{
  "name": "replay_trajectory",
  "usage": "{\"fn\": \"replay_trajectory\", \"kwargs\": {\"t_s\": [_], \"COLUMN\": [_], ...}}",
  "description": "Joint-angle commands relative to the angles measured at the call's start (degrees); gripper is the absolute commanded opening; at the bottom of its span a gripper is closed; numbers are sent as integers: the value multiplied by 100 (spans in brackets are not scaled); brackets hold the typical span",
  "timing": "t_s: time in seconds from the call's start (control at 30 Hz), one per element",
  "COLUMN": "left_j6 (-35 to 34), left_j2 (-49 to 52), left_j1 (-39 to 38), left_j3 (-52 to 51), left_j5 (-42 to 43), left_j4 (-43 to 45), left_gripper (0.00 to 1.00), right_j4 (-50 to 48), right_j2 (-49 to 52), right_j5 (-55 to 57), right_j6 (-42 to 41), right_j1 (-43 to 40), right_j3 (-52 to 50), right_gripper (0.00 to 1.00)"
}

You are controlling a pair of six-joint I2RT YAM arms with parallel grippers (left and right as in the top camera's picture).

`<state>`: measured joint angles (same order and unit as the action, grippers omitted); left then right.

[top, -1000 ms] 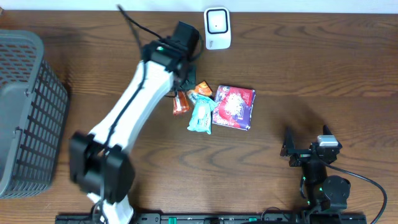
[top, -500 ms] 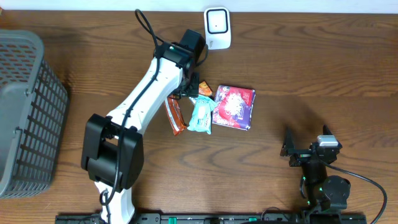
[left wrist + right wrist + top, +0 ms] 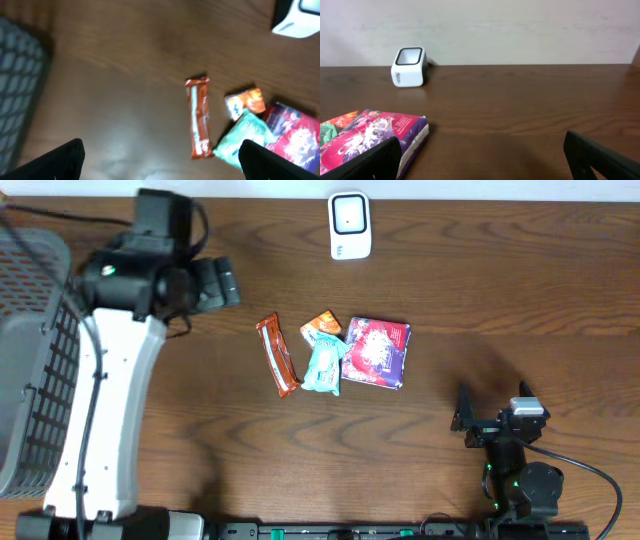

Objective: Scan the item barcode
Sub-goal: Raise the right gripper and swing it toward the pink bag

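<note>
A brown-orange snack bar (image 3: 278,355) (image 3: 198,117) lies flat on the table, left of a teal packet (image 3: 324,365) (image 3: 245,141). A small orange packet (image 3: 322,326) (image 3: 245,101) and a purple packet (image 3: 376,352) (image 3: 375,136) lie with them. The white barcode scanner (image 3: 349,225) (image 3: 410,66) stands at the table's far edge. My left gripper (image 3: 226,283) (image 3: 160,165) hangs open and empty, up and to the left of the bar. My right gripper (image 3: 490,418) (image 3: 482,160) rests open near the front right, holding nothing.
A grey mesh basket (image 3: 40,360) (image 3: 20,95) fills the left edge of the table. A pale wall rises behind the scanner in the right wrist view. Bare wood lies between the item cluster and the right gripper.
My left gripper has opened, let go of the snack bar and swung away to the upper left. The bar now lies beside the teal packet. The right arm has not moved.
</note>
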<state>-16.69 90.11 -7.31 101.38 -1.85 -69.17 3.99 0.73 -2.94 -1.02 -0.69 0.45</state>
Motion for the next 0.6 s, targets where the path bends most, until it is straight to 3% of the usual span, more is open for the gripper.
{"fn": "replay_trajectory", "kwargs": {"t_s": [0.0,0.47,0.57], "left_j6": [-50,-50,-50], "left_j2": [22,22,22], "left_j1": [146,151,151], "left_j3": [-11,-22,-22], "left_j5": [35,35,35], "left_j4": [-409,-603,-603], "left_gripper": [98,98,98], "right_j4": [13,-155,-581], "right_j2": [-22,-22,-22], "right_j5": [26,46,-890], "right_j6": [-63,-68,-968], "right_j1": [-39,-39,-37], "right_j3": [-13,-13,-13], "right_gripper": [99,99,99]}}
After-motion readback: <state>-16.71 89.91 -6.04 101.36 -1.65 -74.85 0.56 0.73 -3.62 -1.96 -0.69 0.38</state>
